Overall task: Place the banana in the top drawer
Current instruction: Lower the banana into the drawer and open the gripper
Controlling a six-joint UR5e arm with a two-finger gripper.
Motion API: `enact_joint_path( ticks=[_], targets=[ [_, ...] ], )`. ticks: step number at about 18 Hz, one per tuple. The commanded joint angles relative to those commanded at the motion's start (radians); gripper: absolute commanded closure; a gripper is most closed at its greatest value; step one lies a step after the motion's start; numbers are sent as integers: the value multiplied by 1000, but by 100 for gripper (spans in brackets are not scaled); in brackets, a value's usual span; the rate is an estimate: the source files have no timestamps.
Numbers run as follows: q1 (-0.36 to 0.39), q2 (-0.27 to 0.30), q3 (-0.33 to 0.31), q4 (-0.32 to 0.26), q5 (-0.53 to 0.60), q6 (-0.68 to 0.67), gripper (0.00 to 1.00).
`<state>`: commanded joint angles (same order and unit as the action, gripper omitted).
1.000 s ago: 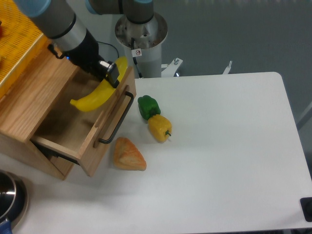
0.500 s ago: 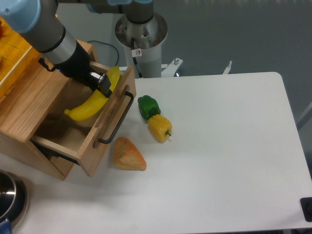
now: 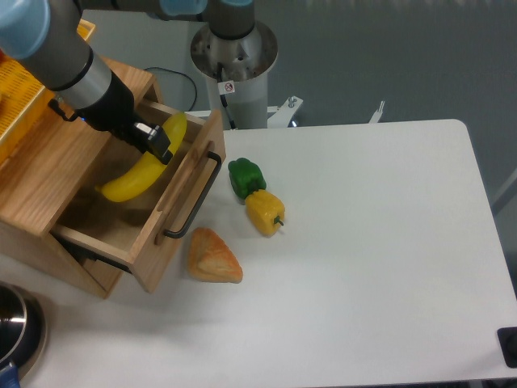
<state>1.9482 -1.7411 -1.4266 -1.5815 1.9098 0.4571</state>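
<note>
One bread wedge is noted nearest, at 5 o'clock from the open top drawer. Beyond, the banana is pinched by the gripper and has been carried lower and further inside; release is judged imminent.

There are no words or numbers to read here. The only sign is a small round red one on a little white sticker. It sits on the robot's grey stand, past the far edge of the surface.
</note>
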Motion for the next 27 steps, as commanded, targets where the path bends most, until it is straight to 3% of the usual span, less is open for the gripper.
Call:
enact_joint_path(
  ticks=[6,10,15,19,25,27],
  targets=[
    [-11,-6,0,0,0,-6,95],
    [-11,-8,0,0,-2,-6,85],
    [-12,-21,0,0,2,-6,85],
    [-15,-23,0,0,0,-6,73],
    [-15,-23,-2,0,3,-6,46],
    [-15,-20,-2,0,2,-6,43]
  ],
)
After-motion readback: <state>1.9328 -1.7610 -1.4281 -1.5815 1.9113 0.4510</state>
